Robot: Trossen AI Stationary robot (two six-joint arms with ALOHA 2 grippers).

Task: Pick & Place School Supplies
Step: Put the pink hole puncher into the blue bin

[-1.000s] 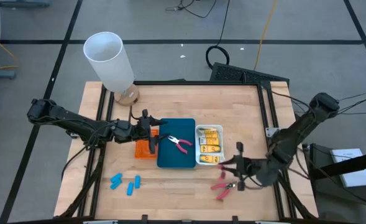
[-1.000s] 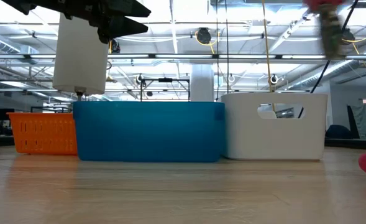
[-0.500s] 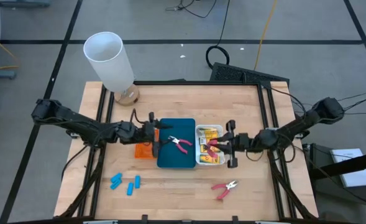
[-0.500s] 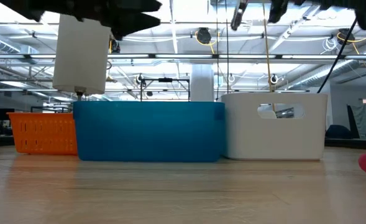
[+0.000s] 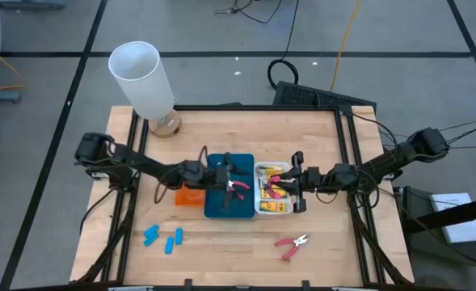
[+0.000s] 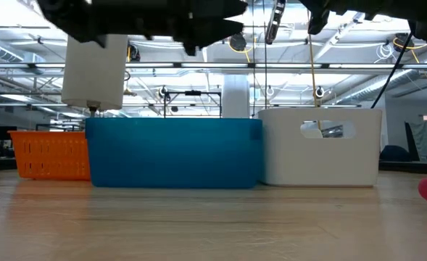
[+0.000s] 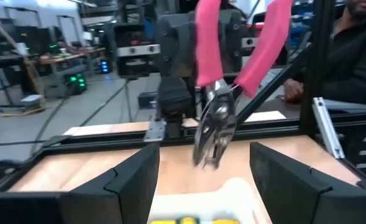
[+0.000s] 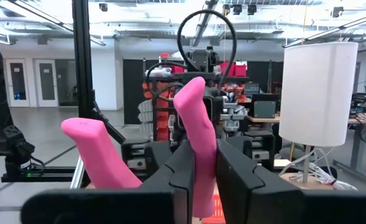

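My right gripper is shut on pink-handled pliers above the white tray, which holds yellow packets. In the left wrist view these pliers hang with their metal jaws down. My left gripper is open and points level toward them over the blue tray; its fingers touch nothing. A second pair of pliers lies in the blue tray, and a third lies on the table at the near right. Four light-blue stubby pieces lie at the near left. My right gripper pinches one pink handle of the pliers between its two fingers. The other handle sticks out free beside them. The fingers come about level from the table's right. The pliers are lifted clear, metal jaws hanging down over the white tray.
An orange tray stands left of the blue tray, partly under my left arm. A tall white cylinder stands at the far left corner. A person sits beyond the table's right side. Bare wood lies along the near edge.
My right gripper has carried the pliers from the table's near right toward the far left, to above the white tray, and has tipped up to about level; it then held still. My left gripper has gone right, from above the orange tray to over the blue tray.
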